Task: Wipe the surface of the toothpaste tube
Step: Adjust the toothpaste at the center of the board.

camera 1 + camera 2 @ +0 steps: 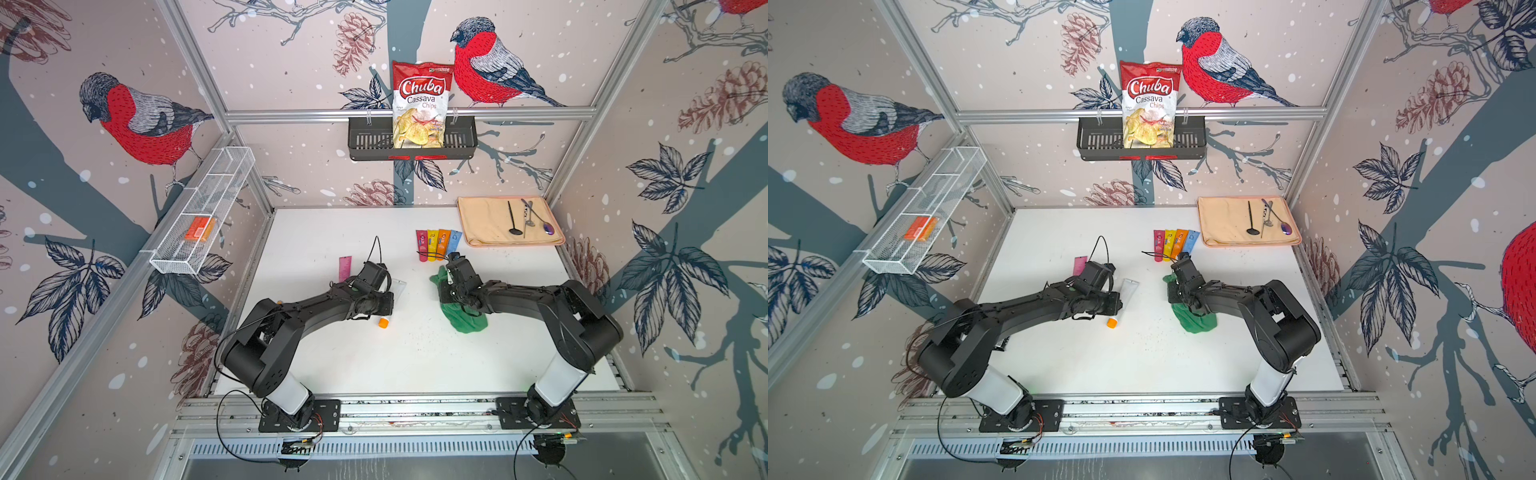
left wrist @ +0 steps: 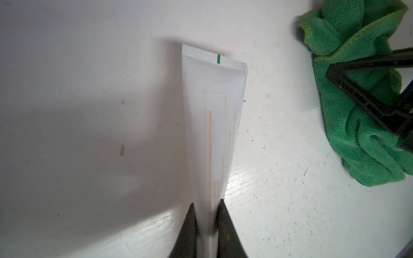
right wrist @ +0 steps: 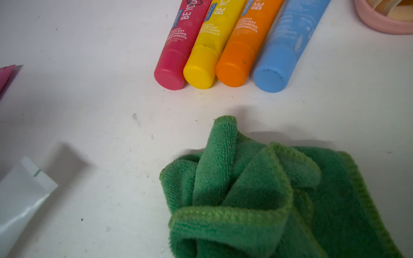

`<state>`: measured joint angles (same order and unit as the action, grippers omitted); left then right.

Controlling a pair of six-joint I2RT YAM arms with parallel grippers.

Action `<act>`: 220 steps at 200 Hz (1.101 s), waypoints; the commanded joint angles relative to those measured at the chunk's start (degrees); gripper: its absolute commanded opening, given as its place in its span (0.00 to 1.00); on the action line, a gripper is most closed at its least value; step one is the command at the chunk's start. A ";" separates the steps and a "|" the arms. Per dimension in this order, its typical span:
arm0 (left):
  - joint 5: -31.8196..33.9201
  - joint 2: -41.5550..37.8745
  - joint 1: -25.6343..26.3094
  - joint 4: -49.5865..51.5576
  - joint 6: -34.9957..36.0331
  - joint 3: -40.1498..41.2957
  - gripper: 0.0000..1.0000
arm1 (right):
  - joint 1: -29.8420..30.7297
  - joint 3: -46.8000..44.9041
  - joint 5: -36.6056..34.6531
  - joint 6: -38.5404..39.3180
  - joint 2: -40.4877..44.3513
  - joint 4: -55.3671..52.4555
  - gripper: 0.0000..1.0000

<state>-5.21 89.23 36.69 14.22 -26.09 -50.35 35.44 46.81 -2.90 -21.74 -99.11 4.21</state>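
Black wall basket (image 1: pixel 461 143), mounted high behind the row of four coloured tubes (image 1: pixel 438 244), is occupied by a chip bag (image 1: pixel 419 104) marked "Chuba Cassava Chips". A wire basket (image 1: pixel 178 257), fixed to the wall far left of the row, is seen to hold an orange box (image 1: pixel 199 228). Cutlery (image 1: pixel 513 218) is laid on a beige mat (image 1: pixel 486 224) just right of the row. The left gripper (image 2: pixel 206 204) is closing around the white toothpaste tube (image 2: pixel 214 111), which is found left of the row and nearer the robot, orange cap (image 1: pixel 383 322) toward the robot. The right gripper (image 1: pixel 448 293), just in front of the row, is closed on the bunched green cloth (image 3: pixel 257 201). "BE YOU" and "GENTLE EVERYDAY WHITENING TOOTHPASTE" are read on the coloured tubes.
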 commanded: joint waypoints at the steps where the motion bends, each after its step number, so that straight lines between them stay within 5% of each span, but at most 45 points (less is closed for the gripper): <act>1: 20.31 -0.78 3.67 10.97 -0.57 -5.01 0.15 | 0.24 -0.44 2.46 0.28 -1.03 -6.59 0.14; 46: 52.59 10.40 10.71 27.64 -8.90 -14.26 0.18 | 0.24 -0.82 2.48 0.16 -0.60 -6.32 0.14; 80: 65.79 23.72 13.76 41.04 -21.03 -20.09 0.18 | 0.24 -0.89 2.51 0.16 -0.43 -6.23 0.14; 149: 64.69 30.72 18.53 39.73 -22.43 -24.62 0.23 | 0.24 -0.86 2.52 0.18 -0.58 -6.23 0.14; 220: 51.48 9.83 10.95 23.48 -12.34 -10.66 0.44 | 0.40 -0.89 2.46 0.29 -0.57 -6.16 0.14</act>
<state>50.48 103.02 50.39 41.93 -41.65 -63.99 35.48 46.46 -2.90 -21.34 -98.89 4.32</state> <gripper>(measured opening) 0.424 0.140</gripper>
